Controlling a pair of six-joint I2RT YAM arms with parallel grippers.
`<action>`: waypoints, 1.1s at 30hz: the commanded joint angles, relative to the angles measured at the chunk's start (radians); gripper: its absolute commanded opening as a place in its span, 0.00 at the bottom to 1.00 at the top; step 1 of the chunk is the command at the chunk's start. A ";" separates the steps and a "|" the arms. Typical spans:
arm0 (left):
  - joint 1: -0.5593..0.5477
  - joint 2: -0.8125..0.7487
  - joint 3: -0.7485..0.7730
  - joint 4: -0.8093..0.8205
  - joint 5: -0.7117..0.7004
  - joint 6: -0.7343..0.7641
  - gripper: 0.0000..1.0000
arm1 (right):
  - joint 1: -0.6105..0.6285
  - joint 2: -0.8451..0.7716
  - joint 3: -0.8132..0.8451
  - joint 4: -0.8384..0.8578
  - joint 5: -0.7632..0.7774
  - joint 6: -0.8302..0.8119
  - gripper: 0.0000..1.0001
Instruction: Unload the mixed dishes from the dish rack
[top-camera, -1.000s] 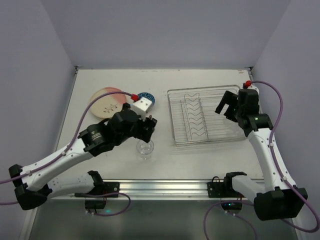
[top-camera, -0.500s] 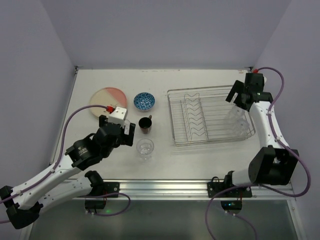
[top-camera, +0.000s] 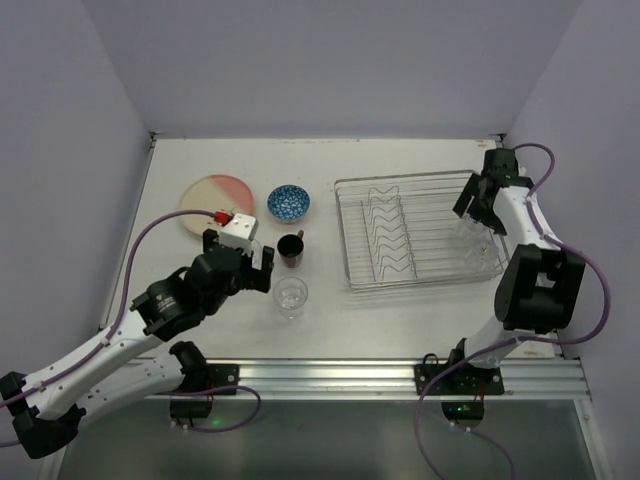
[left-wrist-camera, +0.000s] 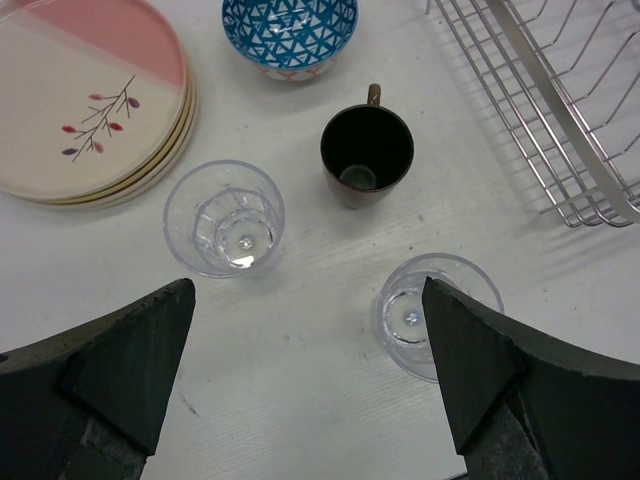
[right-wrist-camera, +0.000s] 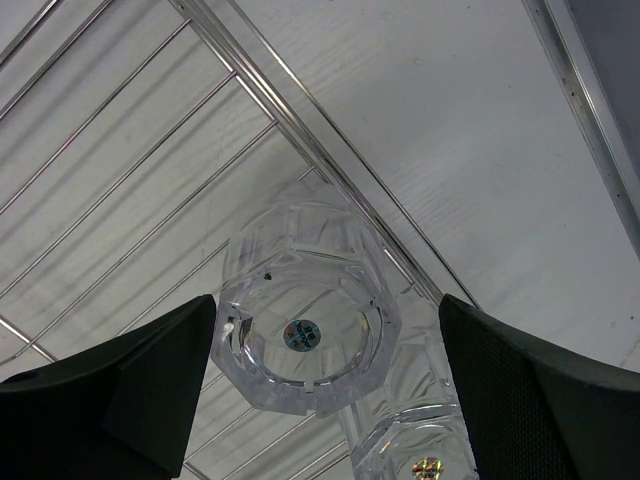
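My right fingers (right-wrist-camera: 130, 380) are spread wide and hang over a clear glass tumbler (right-wrist-camera: 305, 335) that stands at the right end of the dish rack (top-camera: 415, 235). One finger is on each side of it, and as far as I can see they grasp nothing. A second tumbler (right-wrist-camera: 425, 465) stands just beside it; I cannot tell whether the two touch. I judge the glass light but hard, slick and breakable, and its faceted wall offers flat faces to press on. I would take it across the upper wall near the upturned base, squeeze gently, and lift straight up to clear the wire and its neighbour. My left fingers (left-wrist-camera: 110, 370) are released too, over the tabletop (left-wrist-camera: 300, 400). There, two more tumblers (left-wrist-camera: 224, 218), the mug (left-wrist-camera: 367, 155), the bowl (left-wrist-camera: 290, 35) and the plates (left-wrist-camera: 90, 100) sit left of the rack.
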 joint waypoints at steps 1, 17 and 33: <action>0.001 -0.011 -0.009 0.064 0.033 0.012 1.00 | -0.001 0.012 0.005 0.025 0.020 0.033 0.93; 0.001 -0.008 -0.015 0.075 0.051 0.023 1.00 | 0.006 0.061 -0.019 0.077 -0.024 0.061 0.71; 0.001 -0.005 -0.009 0.069 0.010 0.018 1.00 | 0.039 -0.083 0.057 0.072 -0.158 0.076 0.40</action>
